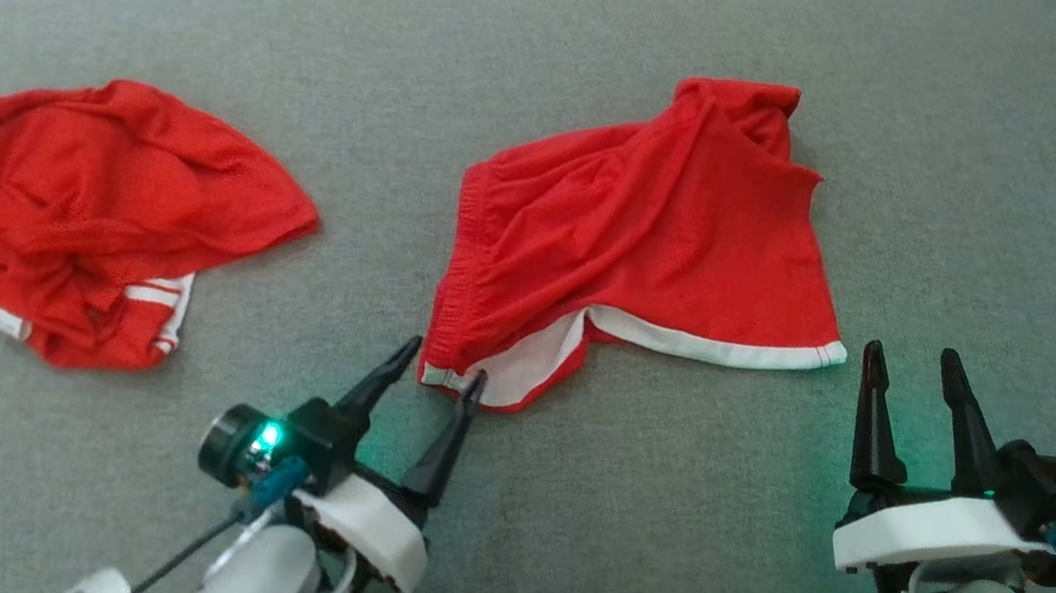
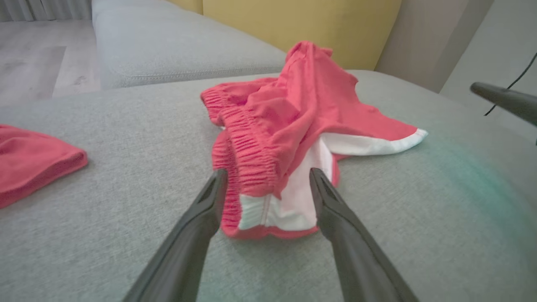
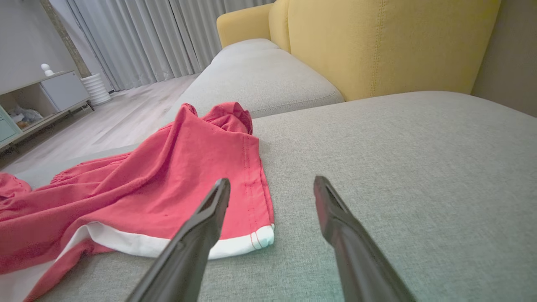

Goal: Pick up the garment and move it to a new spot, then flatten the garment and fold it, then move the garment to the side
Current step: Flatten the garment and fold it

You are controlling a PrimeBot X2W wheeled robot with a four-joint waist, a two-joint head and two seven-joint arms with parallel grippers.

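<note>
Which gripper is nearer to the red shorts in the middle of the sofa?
Left. The left gripper flanks the waistband corner of the shorts with open fingers; the right gripper, open, stands apart beside the hem's right corner.

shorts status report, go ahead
Left gripper open, straddling near corner of shorts. Right gripper open, beside the white hem. Nothing held. Other red garment lies apart, to the left.

Red white-trimmed garment (image 1: 656, 242), grey cushion (image 1: 954, 188)
</note>
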